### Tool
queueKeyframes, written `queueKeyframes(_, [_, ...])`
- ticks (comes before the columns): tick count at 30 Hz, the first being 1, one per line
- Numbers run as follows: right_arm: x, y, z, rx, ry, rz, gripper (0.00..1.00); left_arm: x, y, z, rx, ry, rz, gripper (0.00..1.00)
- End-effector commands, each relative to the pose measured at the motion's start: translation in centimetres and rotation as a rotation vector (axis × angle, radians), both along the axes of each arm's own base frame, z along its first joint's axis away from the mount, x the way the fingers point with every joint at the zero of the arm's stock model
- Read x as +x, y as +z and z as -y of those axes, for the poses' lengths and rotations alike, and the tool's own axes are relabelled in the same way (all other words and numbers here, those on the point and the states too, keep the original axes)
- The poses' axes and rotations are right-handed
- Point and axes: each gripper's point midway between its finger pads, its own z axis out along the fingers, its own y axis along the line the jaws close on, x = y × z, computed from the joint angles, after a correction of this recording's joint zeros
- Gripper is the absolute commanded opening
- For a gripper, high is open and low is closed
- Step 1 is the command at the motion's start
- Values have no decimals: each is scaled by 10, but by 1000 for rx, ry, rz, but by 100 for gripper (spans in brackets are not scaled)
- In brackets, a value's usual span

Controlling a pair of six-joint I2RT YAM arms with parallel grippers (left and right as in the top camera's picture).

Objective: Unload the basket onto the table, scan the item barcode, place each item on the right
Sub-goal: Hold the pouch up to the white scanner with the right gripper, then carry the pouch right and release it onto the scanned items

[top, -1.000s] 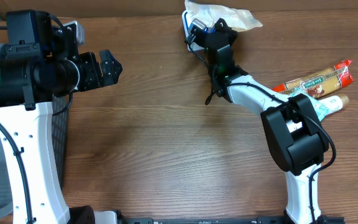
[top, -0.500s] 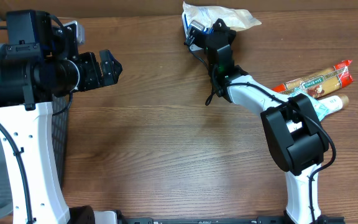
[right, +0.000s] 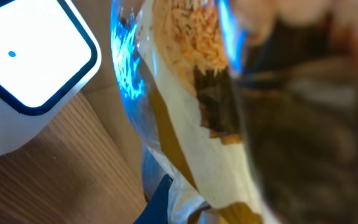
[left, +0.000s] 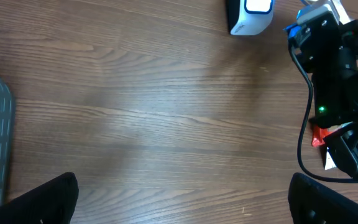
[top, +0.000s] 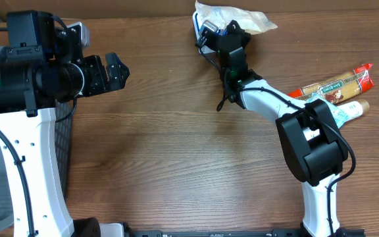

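In the last 1 second almost nothing shifts: the right gripper (top: 217, 34) stays clamped on the crinkly clear plastic food bag (right: 185, 112), just beside the white box-shaped scanner (right: 23, 56). The scan is probably under way. The left gripper (top: 114, 71) hangs released and empty.

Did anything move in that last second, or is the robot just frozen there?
Nothing visibly changed. The right gripper stays shut on the clear bag, holding it beside the white scanner at the far side of the table. The left gripper stays open and empty. The packets on the right lie as before.
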Motion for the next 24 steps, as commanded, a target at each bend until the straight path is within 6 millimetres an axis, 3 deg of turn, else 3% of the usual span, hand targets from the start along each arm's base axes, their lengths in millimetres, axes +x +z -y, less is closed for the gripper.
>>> queueKeyframes(1, [-14,81,1,167,-40,116,3,-1,9,0,-3,12,27,100])
queueKeyframes(7, [-67,137,16,485,-60,23,4,-1,9,0,-3,12,27,100])
queueKeyframes(10, [-109,158,16,768,-26,-102,4,-1,9,0,-3,12,27,100])
queueKeyframes(14, [-165,175,31,1158,-65,-284,4,-1,9,0,-3,12,27,100])
queueKeyframes(19, [-216,174,73,1474,-211,-486,4,-1,9,0,-3,12,27,100])
queueKeyframes(24, [-227,140,136,1636,-420,-599,4,-1,9,0,-3,12,27,100])
